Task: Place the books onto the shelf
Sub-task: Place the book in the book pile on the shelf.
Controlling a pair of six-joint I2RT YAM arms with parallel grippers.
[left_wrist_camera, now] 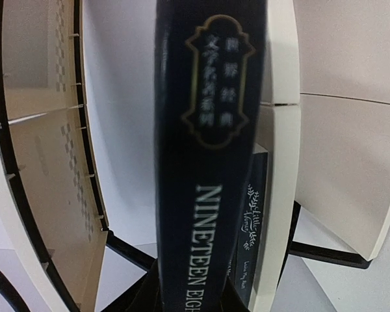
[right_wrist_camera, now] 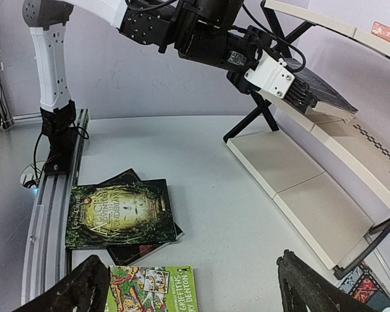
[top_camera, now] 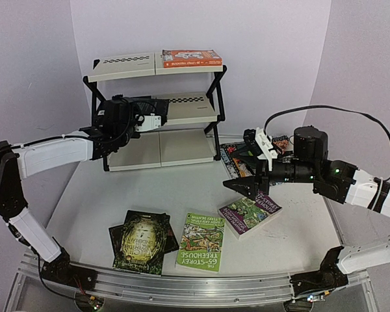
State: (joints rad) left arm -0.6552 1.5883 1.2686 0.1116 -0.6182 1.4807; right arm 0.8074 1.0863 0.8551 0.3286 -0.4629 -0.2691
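One orange book (top_camera: 192, 58) lies flat on the right half of the top tier of the shelf (top_camera: 127, 66); it is the only book plainly put away. A dark blue book (left_wrist_camera: 208, 195) is on its way in. The left pincer (right_wrist_camera: 292, 88) is closed narrowly on it and holds it at the left part of the shelf's middle tier, not yet released. A second dark spine (left_wrist_camera: 250, 234) shows just beside it in the left wrist view. Whether that one rests on the shelf or shares the grip I cannot tell.

Most of the rest lie on the table (top_camera: 84, 195), in front of the shelf and well apart from it. A green-gold book (top_camera: 143, 239) sits atop a black book (top_camera: 171, 242), a bright green book (top_camera: 200, 240) lies just to their right, and a purple book (top_camera: 250, 213) lies further right. The right pincer (top_camera: 252, 190) hangs over the purple book with its jaws spread wide, holding nothing. A patterned book (top_camera: 233, 155) lies by the shelf's right foot.

By my reckoning the job is under halfway: one shelved, one arriving, at least five to fetch.
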